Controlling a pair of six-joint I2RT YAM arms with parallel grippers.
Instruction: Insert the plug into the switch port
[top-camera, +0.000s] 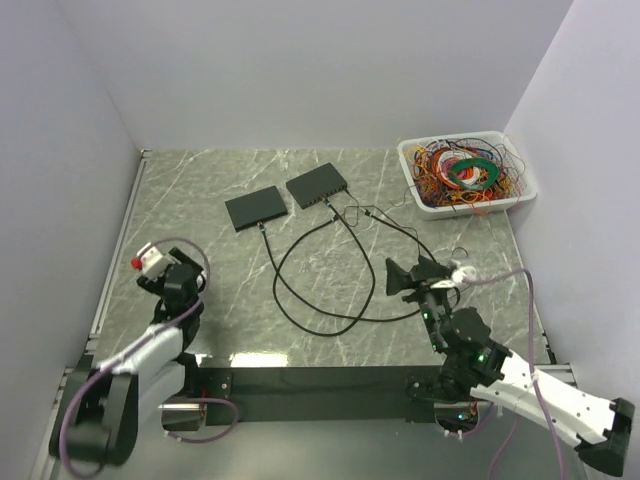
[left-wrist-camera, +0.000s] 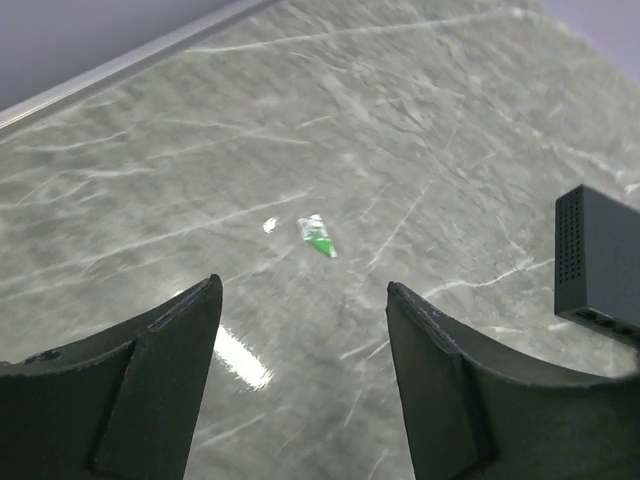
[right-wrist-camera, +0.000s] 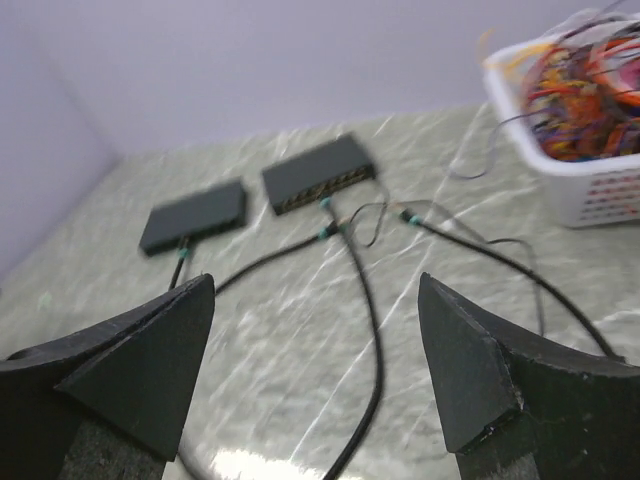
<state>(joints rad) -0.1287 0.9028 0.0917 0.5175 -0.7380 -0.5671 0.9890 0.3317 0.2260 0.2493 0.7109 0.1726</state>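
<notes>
hangs open and empty at right gripper (right-wrist-camera: 315, 350) and left gripper (left-wrist-camera: 305, 340) alike. finds the loose plug (right-wrist-camera: 405, 214) on the bench (top-camera: 230, 280), just near-right of the right switch (right-wrist-camera: 318, 172). risks pinching cable instead of plug, tugging that switch askew.

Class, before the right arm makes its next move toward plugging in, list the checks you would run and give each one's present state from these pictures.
1. Open, empty right end effector: ok.
2. Open, empty left end effector, parked away from the cables: ok.
3. Loose plug in view, apparently lying apart from the switch nearer the basket: ok.
4. Plug between the right end effector's fingers: not ok, it lies well ahead of them.
5. Free port on that switch: cannot tell, the port face is blurred.
6. Stray basket wires clear of the plug: cannot tell.
</notes>
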